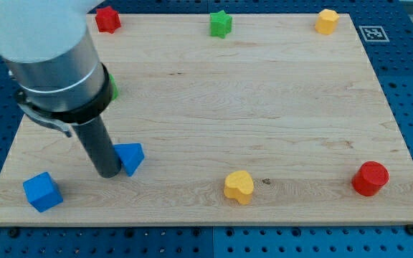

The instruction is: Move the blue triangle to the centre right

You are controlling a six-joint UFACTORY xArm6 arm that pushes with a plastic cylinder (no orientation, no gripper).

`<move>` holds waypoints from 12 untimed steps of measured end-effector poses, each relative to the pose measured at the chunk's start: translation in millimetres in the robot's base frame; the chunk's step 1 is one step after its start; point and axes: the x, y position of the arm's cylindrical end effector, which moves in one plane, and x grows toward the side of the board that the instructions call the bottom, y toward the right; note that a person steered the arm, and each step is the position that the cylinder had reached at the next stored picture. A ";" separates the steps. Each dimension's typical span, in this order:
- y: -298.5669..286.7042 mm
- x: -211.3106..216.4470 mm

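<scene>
Behind my arm point(56, 64), green block point(112, 87) mostly hidden, shape unclear.

my tip point(110, 172) is resting on the board point(264, 115) at the view's lower left, touching the left side of the blue triangle point(130, 158). the blue cube point(42, 191) is sitting further left and lower, near the bottom left corner. the yellow heart point(239, 187) is lying at the bottom centre, and the red cylinder point(370, 178) at the bottom right. along the top edge, the red star point(107, 18) is sitting at the left, the green star point(221, 24) at centre, the yellow hexagon point(326, 21) at the right. a green block point(112, 87) is peeking out behind the arm.
</scene>
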 end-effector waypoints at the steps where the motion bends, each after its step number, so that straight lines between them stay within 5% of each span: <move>1: 9.9 -2.9; 6: 148.9 -77.3; 10: 218.7 -194.9; 12: 234.4 -200.5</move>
